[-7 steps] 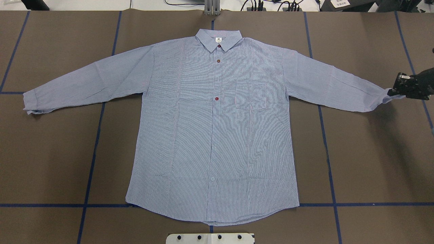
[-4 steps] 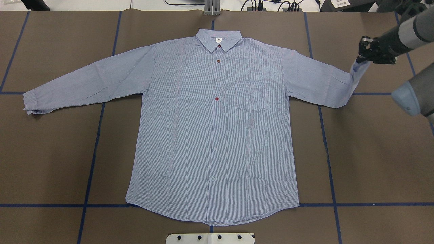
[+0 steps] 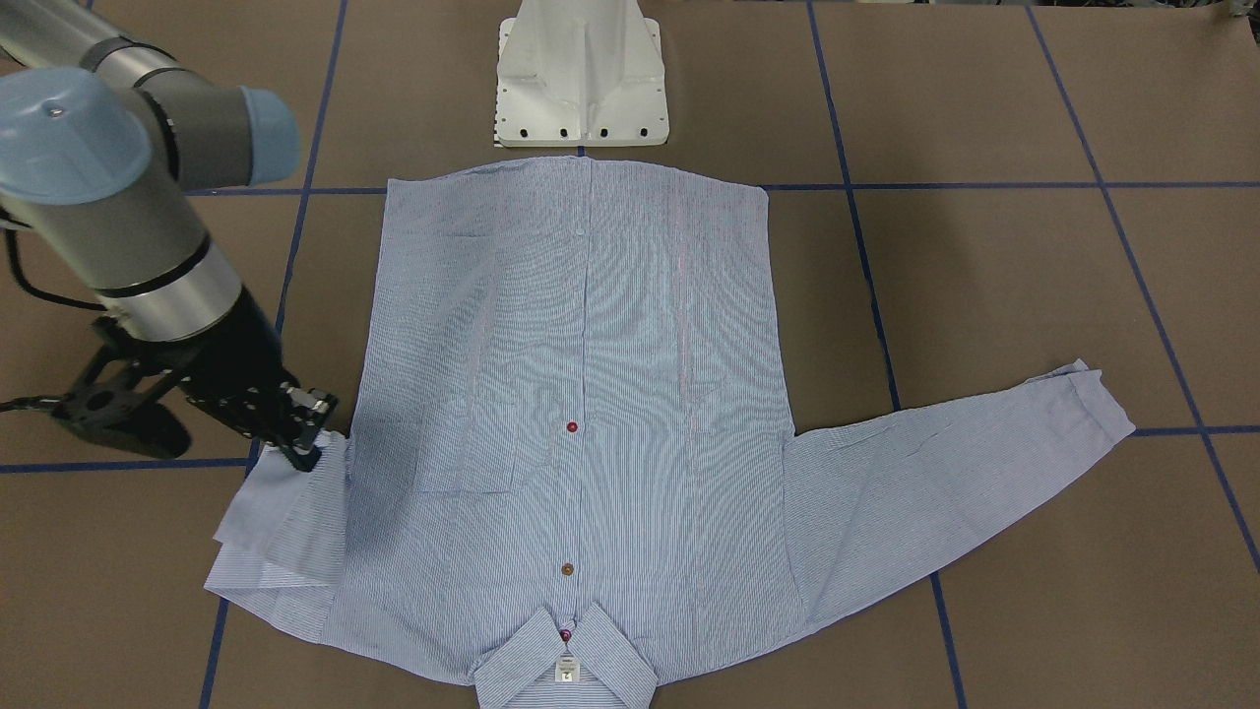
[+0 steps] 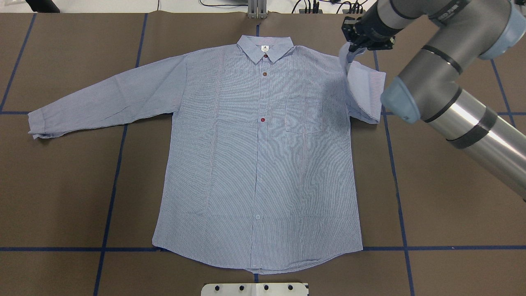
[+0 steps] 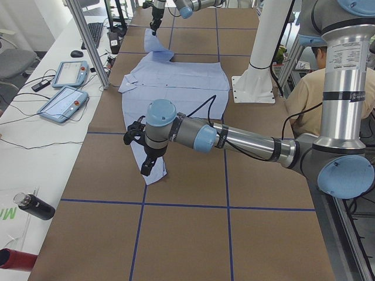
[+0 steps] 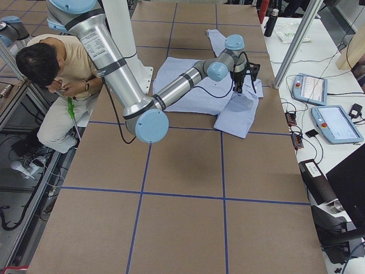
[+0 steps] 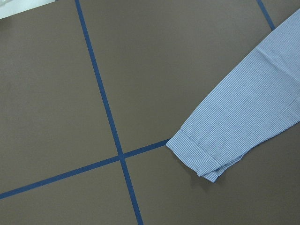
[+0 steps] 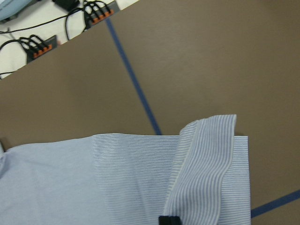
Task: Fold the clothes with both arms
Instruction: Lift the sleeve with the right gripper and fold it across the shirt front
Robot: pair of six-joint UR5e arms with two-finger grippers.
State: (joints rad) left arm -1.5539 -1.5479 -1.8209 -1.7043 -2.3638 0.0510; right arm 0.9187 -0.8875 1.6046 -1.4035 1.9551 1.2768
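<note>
A matte brown sheet (image 4: 452,197) marked into squares by blue tape lines (image 4: 110,193) covers the long table. One light blue-and-white fine-striped long-sleeved collared shirt (image 4: 254,164) lies on it, front up and smooth. Its curved hem is just in front of the white pedestal base (image 3: 581,79) and its collar (image 4: 265,44) is at the end far from the base.

Four buttons show down the placket: two red, one brown (image 4: 265,74) and one pale. There is one chest pocket (image 4: 306,117) and one small white neck label (image 4: 264,48).

The sleeve on the base's left (image 4: 102,98) stretches flat and softly creased, well out from the body. The sleeve on the base's right (image 4: 365,90) is doubled back on itself beside the shoulder, its cuff lifted off the sheet.

The black two-finger right gripper (image 4: 354,48) has its fingers pinched on that cuff. It hangs from the grey-and-silver right arm (image 4: 431,70), which has pale blue joint caps.

The left arm (image 5: 234,137) reaches out beyond the flat sleeve, and the left gripper (image 5: 147,167) hangs out past its cuff. Whether its fingers are apart or together cannot be told.

Past the collar end runs a white bench with two grey tablet-like pendants (image 5: 61,104) and loose black cables. A person in a beige top (image 6: 57,68) sits behind the base, beside the table.
</note>
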